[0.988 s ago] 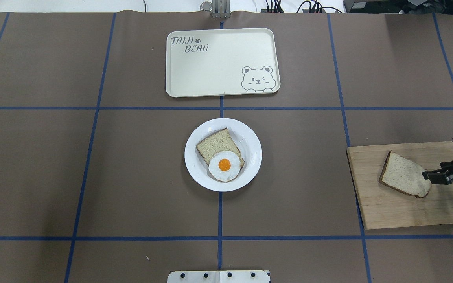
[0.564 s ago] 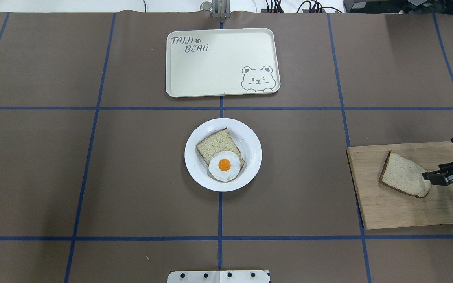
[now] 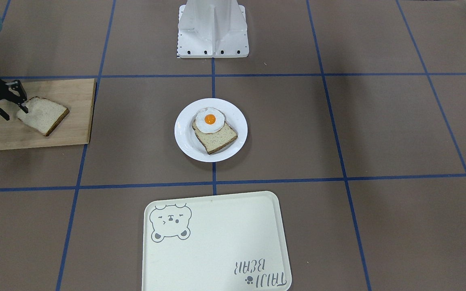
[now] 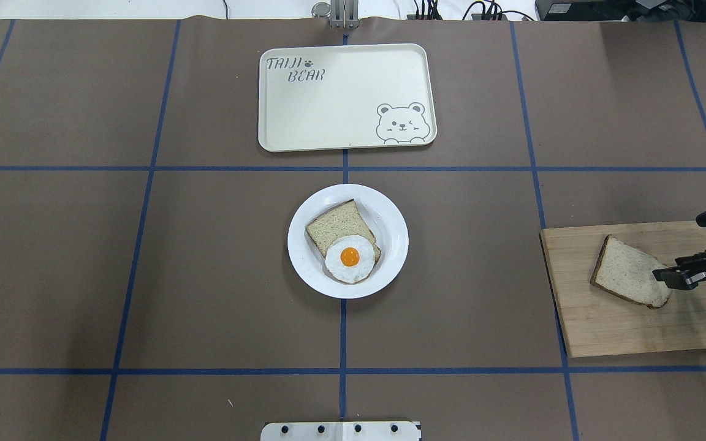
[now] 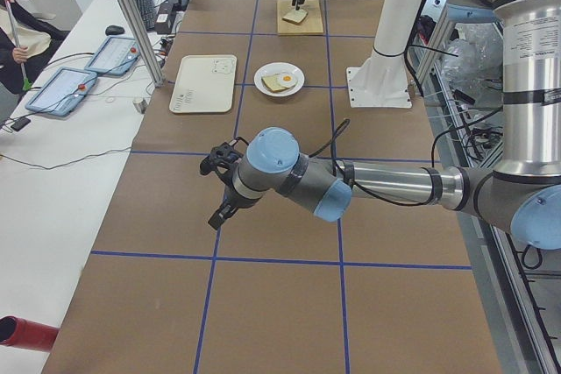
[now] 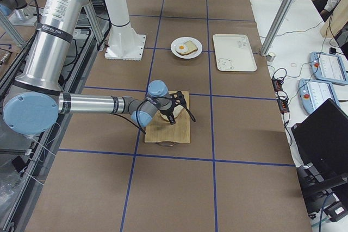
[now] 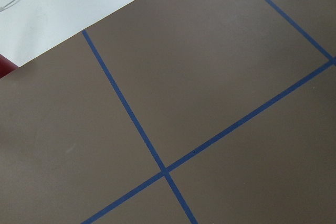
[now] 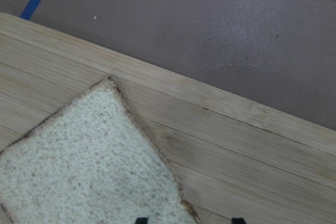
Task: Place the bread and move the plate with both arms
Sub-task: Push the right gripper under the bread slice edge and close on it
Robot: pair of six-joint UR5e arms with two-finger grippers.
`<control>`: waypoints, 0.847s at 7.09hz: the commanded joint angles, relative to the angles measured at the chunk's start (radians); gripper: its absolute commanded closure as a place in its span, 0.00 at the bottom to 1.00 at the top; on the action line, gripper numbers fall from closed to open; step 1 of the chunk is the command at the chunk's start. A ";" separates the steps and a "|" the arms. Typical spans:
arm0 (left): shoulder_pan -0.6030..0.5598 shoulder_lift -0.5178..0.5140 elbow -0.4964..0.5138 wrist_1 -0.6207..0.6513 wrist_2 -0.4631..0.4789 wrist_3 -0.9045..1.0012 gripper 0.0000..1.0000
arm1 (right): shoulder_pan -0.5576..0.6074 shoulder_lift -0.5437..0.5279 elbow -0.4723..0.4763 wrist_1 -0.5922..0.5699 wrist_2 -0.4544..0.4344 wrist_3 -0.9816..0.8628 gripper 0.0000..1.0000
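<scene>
The bread point(image 4: 629, 278) lies on a wooden cutting board point(image 4: 635, 331) at the table's right edge. My right gripper point(image 4: 671, 277) is open at the slice's right corner; in the right wrist view its two fingertips point(image 8: 140, 220) stand apart with the bread's point(image 8: 89, 166) crust edge between them. The white plate point(image 4: 390, 214) sits at the table's centre and bears a second slice with a fried egg point(image 4: 349, 257) on it. My left gripper point(image 5: 219, 190) shows only in the exterior left view, over bare table far from the plate; I cannot tell whether it is open.
A cream tray with a bear drawing point(image 4: 341, 98) lies beyond the plate. The robot's white base point(image 3: 212, 32) stands on the near side. Blue tape lines cross the brown table cover. The left wrist view shows mostly table cover and tape.
My right gripper has slid slightly left, further onto the bread's corner. The bread, plate and tray have not moved.
</scene>
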 commanded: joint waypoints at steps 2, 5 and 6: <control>0.000 0.000 0.000 0.000 0.000 -0.002 0.01 | -0.016 -0.001 -0.002 0.000 -0.004 -0.001 0.47; 0.000 0.000 -0.002 0.000 0.000 -0.002 0.01 | -0.022 -0.001 -0.017 -0.002 -0.017 -0.008 0.47; 0.000 0.000 0.000 0.000 0.000 -0.002 0.01 | -0.023 -0.001 -0.020 -0.002 -0.019 -0.008 0.48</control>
